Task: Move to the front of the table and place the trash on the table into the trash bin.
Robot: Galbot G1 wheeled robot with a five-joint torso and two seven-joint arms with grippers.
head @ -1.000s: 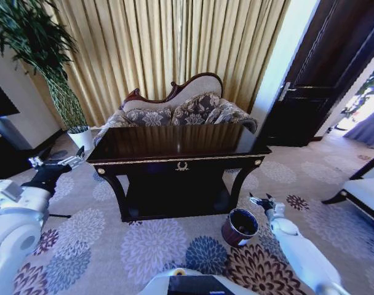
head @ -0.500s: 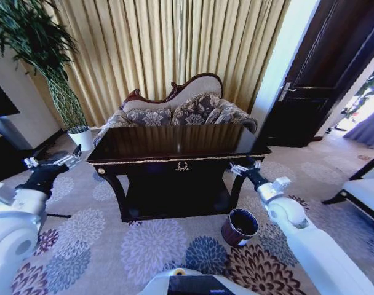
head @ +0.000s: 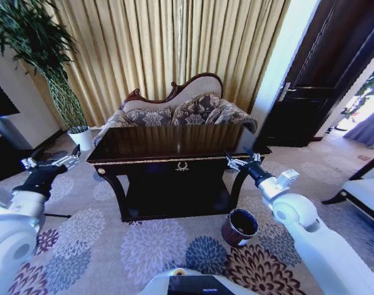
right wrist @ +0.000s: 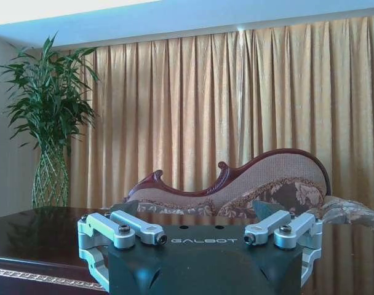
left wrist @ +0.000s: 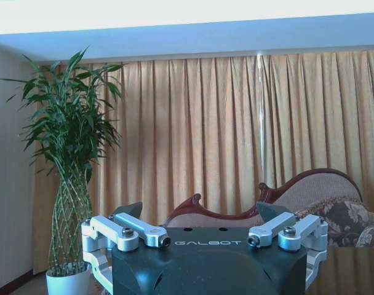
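1. No litter can be made out on the table (head: 175, 142), a dark glossy console whose polished top mirrors the curtains; whether a bottle, tissue or paper scrap lies there cannot be told from the head view or the right wrist view.
2. Just off the table's front right leg, the trash bin (head: 240, 227) stands upright on the flowered carpet, its black inside open to view.
3. Raised at the table's right front corner, level with the top, the right gripper (head: 238, 161) points across the wood; its fingers are spread apart and hold nothing.
4. Well off to the other side, beyond the table's left end, the left gripper (head: 48, 163) hangs in the air with fingers likewise apart and empty.
5. Behind the table sit a carved sofa (head: 178, 107), gold curtains (head: 162, 49) and a tall bamboo plant (head: 42, 55) in a white pot.
6. The risk, as it looks from here: a low reach could strike the table edge, and the bin, close under the right arm, could be knocked over by the elbow.
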